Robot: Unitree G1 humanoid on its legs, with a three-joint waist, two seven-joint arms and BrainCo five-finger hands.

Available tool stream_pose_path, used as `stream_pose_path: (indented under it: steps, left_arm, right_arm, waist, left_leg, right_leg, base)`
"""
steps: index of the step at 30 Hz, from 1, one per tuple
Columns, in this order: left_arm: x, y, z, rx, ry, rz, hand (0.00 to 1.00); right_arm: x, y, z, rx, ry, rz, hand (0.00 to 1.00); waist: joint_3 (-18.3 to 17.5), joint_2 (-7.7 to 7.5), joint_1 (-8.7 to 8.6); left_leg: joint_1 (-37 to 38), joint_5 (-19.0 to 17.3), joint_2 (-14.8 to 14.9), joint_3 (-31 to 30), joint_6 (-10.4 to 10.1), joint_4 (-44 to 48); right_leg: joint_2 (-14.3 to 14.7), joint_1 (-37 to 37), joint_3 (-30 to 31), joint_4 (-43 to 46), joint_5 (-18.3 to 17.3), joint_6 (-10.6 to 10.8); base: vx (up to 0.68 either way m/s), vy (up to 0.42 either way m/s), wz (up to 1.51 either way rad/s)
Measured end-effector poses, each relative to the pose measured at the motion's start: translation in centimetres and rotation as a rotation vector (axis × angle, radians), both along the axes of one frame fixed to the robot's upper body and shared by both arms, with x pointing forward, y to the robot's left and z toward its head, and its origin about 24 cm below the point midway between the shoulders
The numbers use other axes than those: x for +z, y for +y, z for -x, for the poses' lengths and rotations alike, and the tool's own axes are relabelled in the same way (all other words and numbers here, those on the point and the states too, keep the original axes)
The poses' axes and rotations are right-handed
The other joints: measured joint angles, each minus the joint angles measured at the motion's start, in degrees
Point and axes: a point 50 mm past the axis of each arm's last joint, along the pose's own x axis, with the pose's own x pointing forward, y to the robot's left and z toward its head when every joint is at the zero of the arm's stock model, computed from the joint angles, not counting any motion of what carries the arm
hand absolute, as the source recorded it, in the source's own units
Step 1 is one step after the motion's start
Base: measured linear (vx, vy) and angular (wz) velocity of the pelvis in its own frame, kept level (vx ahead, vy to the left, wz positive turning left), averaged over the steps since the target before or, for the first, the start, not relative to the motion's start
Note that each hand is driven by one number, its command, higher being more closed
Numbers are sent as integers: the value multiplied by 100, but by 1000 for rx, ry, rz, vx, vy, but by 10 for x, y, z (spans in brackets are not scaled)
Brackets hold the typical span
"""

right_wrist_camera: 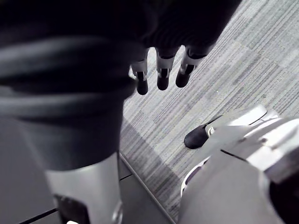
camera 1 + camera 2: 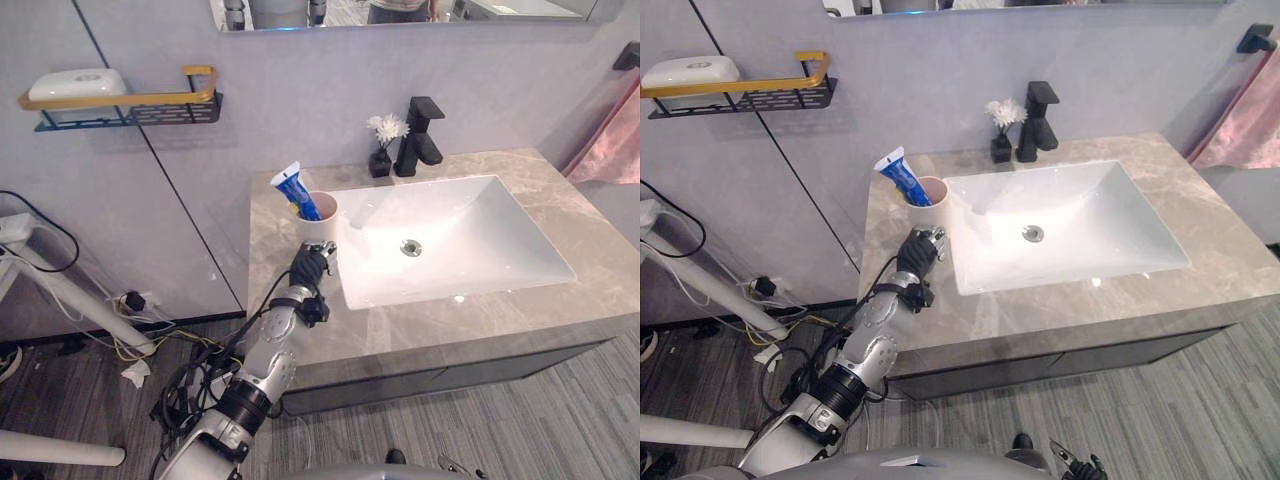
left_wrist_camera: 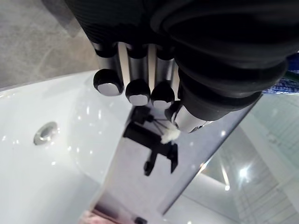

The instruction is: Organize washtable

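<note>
The washtable top is grey-brown stone with pale wavy lines, and the sink set in it is shiny white. At its back edge stand a black tap and a white flower in a little black vase, and near its left edge a white cup holds a blue tube with a white end. On the pale grey wall the shelf is black wire with a gold rail and carries a white box. The towel is pink, and the floor is grey with thin stripes.

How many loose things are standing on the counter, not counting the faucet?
2. A white cup holding a blue tube stands at the sink's left edge, by the left hand; a small black vase of white flowers stands left of the faucet. The cup may hide more.
</note>
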Motion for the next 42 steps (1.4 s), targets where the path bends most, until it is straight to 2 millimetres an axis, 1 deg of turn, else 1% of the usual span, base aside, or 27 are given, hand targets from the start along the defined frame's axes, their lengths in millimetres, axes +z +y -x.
stream_pose_path:
  steps: [6, 11, 18, 23, 25, 30, 33, 38, 42]
  left_arm:
    - [-4, -1, -7, 24, 29, -18, 100]
    - [1, -2, -11, 70, 34, 16, 100]
    - [3, -3, -12, 71, 29, 18, 100]
    - [5, 0, -19, 99, 31, 9, 100]
    - [8, 7, -22, 137, 29, 29, 100]
    - [11, 20, -27, 220, 29, 52, 100]
    - [12, 31, -29, 279, 34, 67, 100]
    - [13, 55, -34, 411, 49, 108, 100]
    - [15, 69, -36, 481, 55, 128, 100]
  right_arm:
    - [0, 0, 1, -4, 2, -1, 0]
    - [0, 0, 1, -5, 3, 1, 0]
    - [0, 0, 2, -12, 10, 10, 0]
    - [1, -1, 0, -13, -3, 14, 0]
    - [2, -2, -4, -13, -18, 19, 0]
    - [2, -2, -2, -36, -17, 18, 0]
    - [2, -2, 0, -41, -13, 17, 0]
    - [2, -2, 1, -50, -14, 14, 0]
    - [2, -2, 1, -50, -16, 13, 0]
  waist:
    - [7, -7, -13]
    - [15, -7, -13]
    - [72, -22, -21]
    - [97, -9, -23]
    - [150, 24, -33]
    - [161, 37, -30]
    - [161, 37, -34]
    - [162, 37, -35]
    - [163, 40, -35]
  left_leg:
    - [6, -3, 0, 57, -2, 0]
    - [-1, -3, -1, 159, -2, 0]
    - [2, -8, 0, 201, -8, 0]
    - [4, -10, 0, 206, -11, 0]
    - [14, -10, -1, 231, -10, 0]
    - [10, -10, 0, 295, -11, 0]
    - [14, -10, 0, 301, -10, 1]
    - [15, -9, -1, 305, -10, 1]
    - [21, -9, 0, 318, -11, 1]
  right_leg:
    - [1, -27, 14, 0, 30, 6]
    - [9, -107, 116, -1, 65, -5]
    - [15, -133, 147, -4, 70, -6]
    - [15, -136, 152, -3, 74, -2]
    - [17, -145, 180, -6, 85, -3]
    - [29, -199, 256, -2, 108, -7]
    - [29, -200, 260, -2, 114, -7]
    - [29, -203, 266, -1, 120, -11]
    - [30, -205, 275, -1, 121, -11]
  base:
    - [1, 4, -4]
    - [-22, 3, -10]
    - [-4, 1, -2]
    - [0, 0, 0]
    - [-13, 1, -6]
    - [-2, 0, -8]
    - [-1, 1, -1]
    - [0, 0, 0]
    - [0, 0, 0]
